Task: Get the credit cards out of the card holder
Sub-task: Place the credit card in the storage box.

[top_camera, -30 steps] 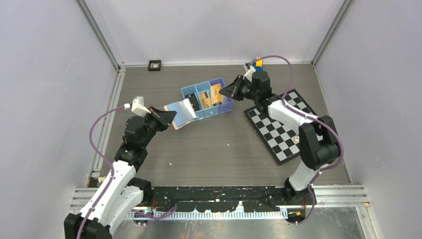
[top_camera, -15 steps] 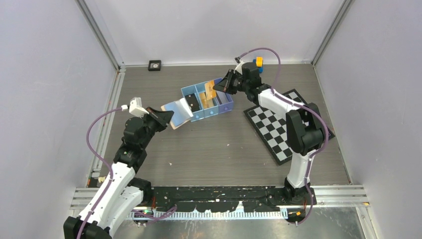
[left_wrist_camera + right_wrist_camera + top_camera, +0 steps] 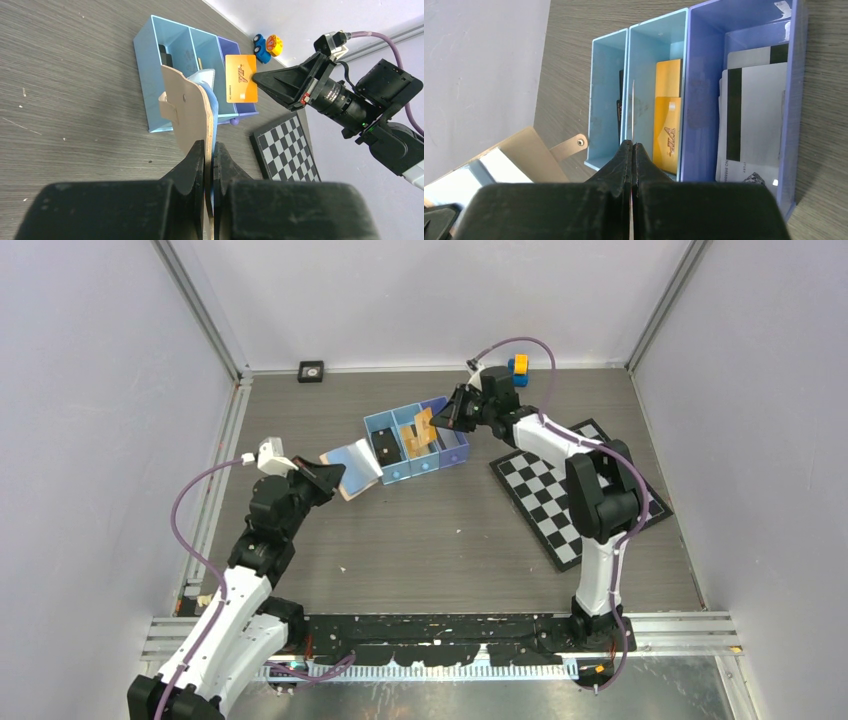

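Note:
My left gripper is shut on the tan card holder and holds it open just left of the blue tray. In the left wrist view the card holder stands edge-on between my jaws, snap tab to the left. My right gripper is shut on an orange credit card, upright over the tray's middle compartment. That card shows face-on in the left wrist view and as a thin edge in the right wrist view. Orange cards, pale cards and a black card lie in the tray.
A checkerboard lies right of the tray. A blue and orange toy sits by the back wall behind my right gripper. A small black square is at the back left corner. Walls close in on three sides.
My right gripper has come down and slightly left with the orange card, which now stands upright over the middle compartment. My left gripper has drawn the card holder slightly left.

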Motion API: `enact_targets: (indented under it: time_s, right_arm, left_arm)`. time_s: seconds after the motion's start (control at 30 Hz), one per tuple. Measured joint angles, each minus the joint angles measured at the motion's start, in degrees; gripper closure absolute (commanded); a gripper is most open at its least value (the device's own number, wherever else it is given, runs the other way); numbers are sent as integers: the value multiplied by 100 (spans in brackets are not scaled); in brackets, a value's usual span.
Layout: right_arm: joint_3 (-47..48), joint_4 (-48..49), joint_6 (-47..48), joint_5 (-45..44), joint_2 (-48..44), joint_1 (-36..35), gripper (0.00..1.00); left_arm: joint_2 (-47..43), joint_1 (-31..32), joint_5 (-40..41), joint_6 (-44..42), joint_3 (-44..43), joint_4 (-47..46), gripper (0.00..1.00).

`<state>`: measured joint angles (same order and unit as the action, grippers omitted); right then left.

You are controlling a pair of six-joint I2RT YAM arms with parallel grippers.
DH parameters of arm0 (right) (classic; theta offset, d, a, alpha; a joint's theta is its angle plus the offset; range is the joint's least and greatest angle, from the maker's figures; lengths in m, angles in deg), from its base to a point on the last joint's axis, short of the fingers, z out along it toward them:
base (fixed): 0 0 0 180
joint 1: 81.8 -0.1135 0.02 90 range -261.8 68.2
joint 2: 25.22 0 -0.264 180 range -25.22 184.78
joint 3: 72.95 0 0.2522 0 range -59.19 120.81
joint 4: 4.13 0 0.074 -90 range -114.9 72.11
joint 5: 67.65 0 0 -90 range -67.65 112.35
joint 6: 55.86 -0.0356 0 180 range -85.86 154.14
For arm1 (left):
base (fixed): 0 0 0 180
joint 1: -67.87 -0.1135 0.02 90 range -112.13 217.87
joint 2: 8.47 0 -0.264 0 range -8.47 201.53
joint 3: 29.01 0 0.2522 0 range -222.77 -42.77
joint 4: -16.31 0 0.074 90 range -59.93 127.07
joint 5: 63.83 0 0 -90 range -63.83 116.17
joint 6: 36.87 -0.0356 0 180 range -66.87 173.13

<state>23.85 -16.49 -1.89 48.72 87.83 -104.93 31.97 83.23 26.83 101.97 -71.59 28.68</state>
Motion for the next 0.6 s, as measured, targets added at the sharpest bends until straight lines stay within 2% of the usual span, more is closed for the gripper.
enact_targets:
  time_s: [0.27,0.3,0.37,0.43,0.6]
  right_arm:
    - [485,-223,92,-48,621,-127,98]
    - [566,-315,133,-59,699,-170,92]
    - [667,-459,192,-83,778,-251,72]
    - [673,-557,267,-170,782,-313,60]
    - [164,-444,424,-577,442,-391,56]
  left_arm:
    - [44,0,24,2,0,-2,100]
    - [44,0,24,2,0,-2,100]
    - [44,0,22,2,0,-2,100]
    - [44,0,17,2,0,-2,100]
    - [92,0,-98,28,0,-72,100]
